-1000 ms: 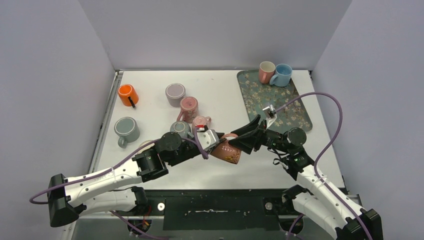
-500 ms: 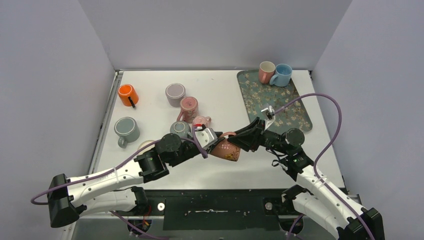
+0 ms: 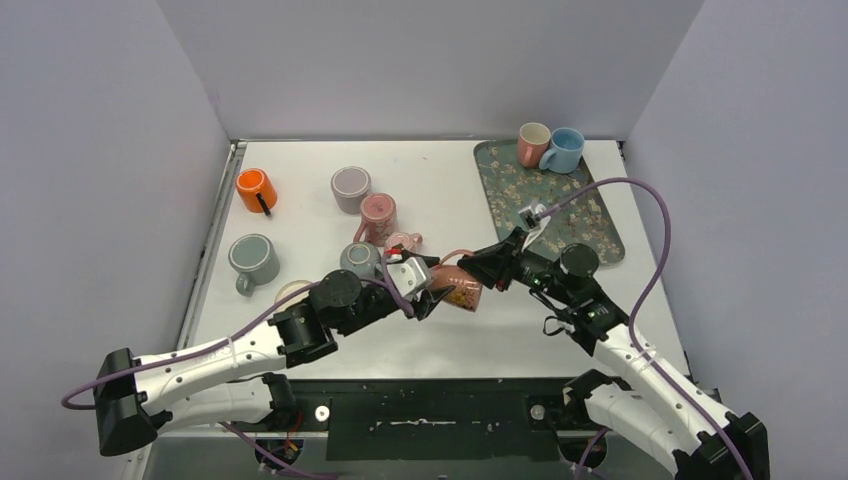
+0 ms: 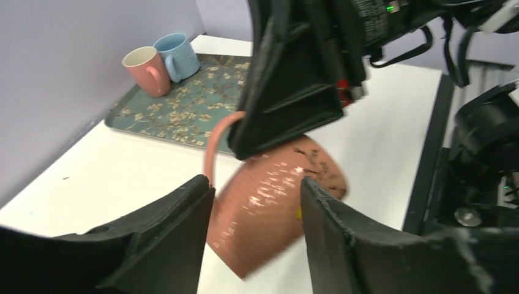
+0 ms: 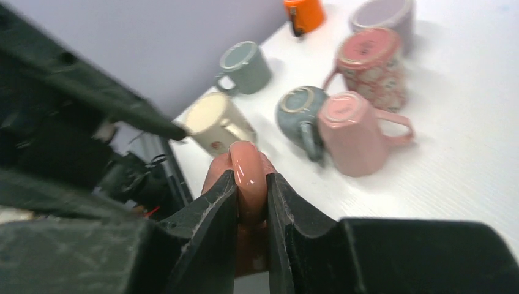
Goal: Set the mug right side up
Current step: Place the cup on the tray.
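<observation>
While the right gripper [image 5: 251, 187] pinches the handle of the salmon-pink patterned ceramic mug [image 4: 269, 208], tilted over the white table's [image 3: 300, 180] near middle, the left gripper's [image 4: 256, 184] wide-spread fingers flank its body.

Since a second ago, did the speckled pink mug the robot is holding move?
Yes. The mug, pinched by the right gripper, has shifted a little toward the far side of the table, nearer the flowery tray.

The mug [image 3: 462, 290] is salmon-brown with pale flecks and dark twig marks. It hangs in the air over the front middle of the table [image 3: 440, 180], tipped well over on its side. Its handle [image 5: 248, 164] is uppermost, pinched in the right gripper [image 5: 250, 184].
</observation>
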{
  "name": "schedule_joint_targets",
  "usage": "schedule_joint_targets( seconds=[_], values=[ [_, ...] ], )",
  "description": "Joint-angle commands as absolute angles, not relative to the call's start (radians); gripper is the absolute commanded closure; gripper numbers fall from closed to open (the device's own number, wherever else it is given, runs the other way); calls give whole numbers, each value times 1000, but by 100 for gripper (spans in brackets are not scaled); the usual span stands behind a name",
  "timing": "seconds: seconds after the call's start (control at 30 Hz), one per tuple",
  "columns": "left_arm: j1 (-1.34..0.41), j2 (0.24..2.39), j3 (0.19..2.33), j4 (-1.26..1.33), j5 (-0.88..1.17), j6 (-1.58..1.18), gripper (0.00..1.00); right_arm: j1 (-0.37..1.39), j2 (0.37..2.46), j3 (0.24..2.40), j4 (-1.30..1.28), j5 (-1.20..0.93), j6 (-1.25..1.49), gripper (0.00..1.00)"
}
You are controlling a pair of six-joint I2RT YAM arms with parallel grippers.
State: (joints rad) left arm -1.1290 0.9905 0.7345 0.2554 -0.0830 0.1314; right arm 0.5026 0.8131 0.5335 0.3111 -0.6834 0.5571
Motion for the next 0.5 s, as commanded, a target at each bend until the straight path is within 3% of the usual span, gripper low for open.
schedule_joint_targets(
  seconds=[0.0,0.13,0.17,0.2,0.23,0.47],
  values=[
    [-1137,958,723,352,-46,115,42,489,853,701,125,-446,436,100],
    [-1137,981,739,291,-81,129,24,482,911,820,-88,-318,365,100],
    [-1137,989,742,278,-91,132,19,481,938,859,-146,-286,344,100],
    [-1137,998,742,269,-98,134,7,480,962,904,-197,-252,321,100],
    [-1137,1005,742,259,-101,134,3,479,993,933,-237,-215,292,100],
    [-1109,1032,763,186,-145,62,3,434,1141,1131,-442,104,161,100]
  ],
)
